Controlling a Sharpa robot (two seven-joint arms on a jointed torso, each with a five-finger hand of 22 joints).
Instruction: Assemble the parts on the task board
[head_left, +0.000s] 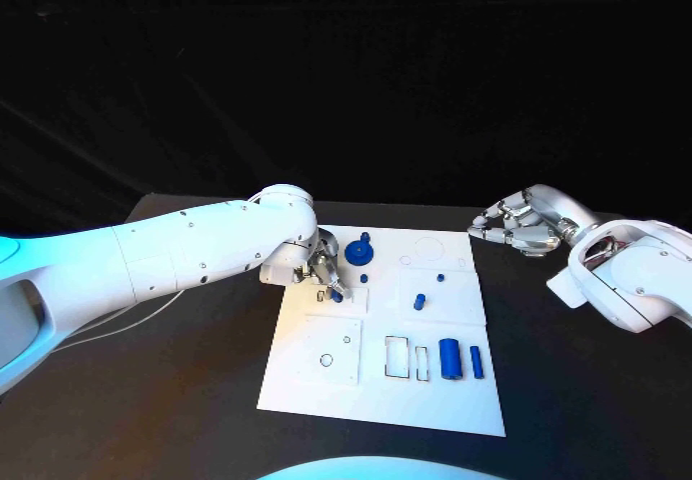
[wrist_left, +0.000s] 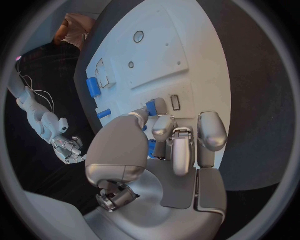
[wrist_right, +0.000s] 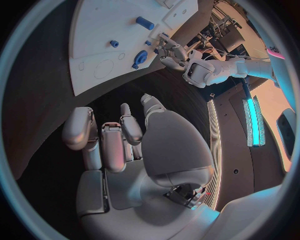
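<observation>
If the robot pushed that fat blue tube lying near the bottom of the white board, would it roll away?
Probably. The fat blue cylinder lies on its side on the flat task board, so a sideways nudge would likely roll it, maybe into the thinner blue rod beside it. It looks stiff, like hard plastic, and probably light.
</observation>
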